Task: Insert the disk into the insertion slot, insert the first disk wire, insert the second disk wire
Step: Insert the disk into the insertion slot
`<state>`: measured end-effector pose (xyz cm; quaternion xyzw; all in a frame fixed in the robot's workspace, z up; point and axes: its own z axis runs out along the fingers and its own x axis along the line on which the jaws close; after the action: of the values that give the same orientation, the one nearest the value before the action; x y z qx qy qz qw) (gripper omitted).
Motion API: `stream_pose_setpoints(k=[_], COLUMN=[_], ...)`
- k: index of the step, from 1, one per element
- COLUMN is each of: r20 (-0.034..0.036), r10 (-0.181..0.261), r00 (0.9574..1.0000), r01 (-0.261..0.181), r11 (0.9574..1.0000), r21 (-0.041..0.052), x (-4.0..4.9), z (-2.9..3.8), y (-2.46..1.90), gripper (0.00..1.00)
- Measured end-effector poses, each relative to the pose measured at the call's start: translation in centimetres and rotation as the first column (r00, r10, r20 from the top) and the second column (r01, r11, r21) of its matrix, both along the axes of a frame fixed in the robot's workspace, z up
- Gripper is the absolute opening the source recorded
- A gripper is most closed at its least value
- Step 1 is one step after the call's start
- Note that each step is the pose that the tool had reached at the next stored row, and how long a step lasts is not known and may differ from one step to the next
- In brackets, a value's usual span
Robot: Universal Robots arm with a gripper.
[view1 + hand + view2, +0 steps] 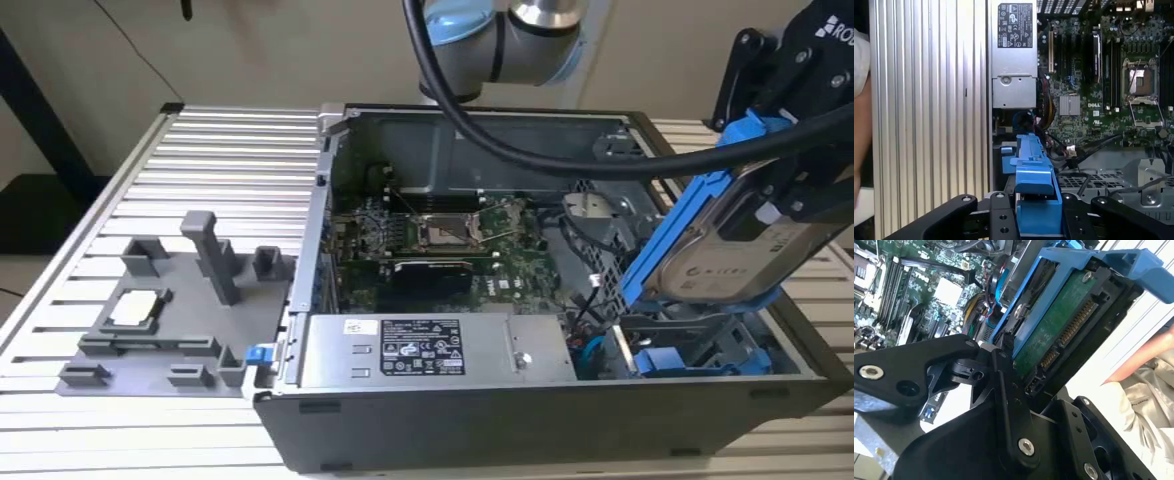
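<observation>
Blue-framed disk [721, 250] tilted between black fingers [1002, 220], above insertion slot [707, 340].

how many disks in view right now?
1: the disk, tilted in the gripper over the insertion slot, at the exterior view's right. Blue parts below it might hide another.

The blue-framed disk [731, 255] hangs tilted above the insertion slot [694, 338], seemingly unseated.

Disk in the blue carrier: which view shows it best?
The exterior view: the disk shows nearly whole, silver face and label, tilted over the insertion slot. The second wrist view shows its green circuit-board underside; the first wrist view, the blue carrier edge-on.
</observation>
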<state>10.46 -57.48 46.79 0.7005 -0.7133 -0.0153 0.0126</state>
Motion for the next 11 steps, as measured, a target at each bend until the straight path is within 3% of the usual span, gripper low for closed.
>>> stream_pose_setpoints(k=[7, 11], r20=[0.0, 0.0], r10=[0.0, 0.0], r00=[1.0, 1.0], r01=[0.0, 0.0], r11=[0.9998, 0.9998], r21=[0.0175, 0.018], x=[0.4, 0.55], z=[-0.71, -1.18], y=[0.01, 0.0], gripper=[0.33, 0.33])
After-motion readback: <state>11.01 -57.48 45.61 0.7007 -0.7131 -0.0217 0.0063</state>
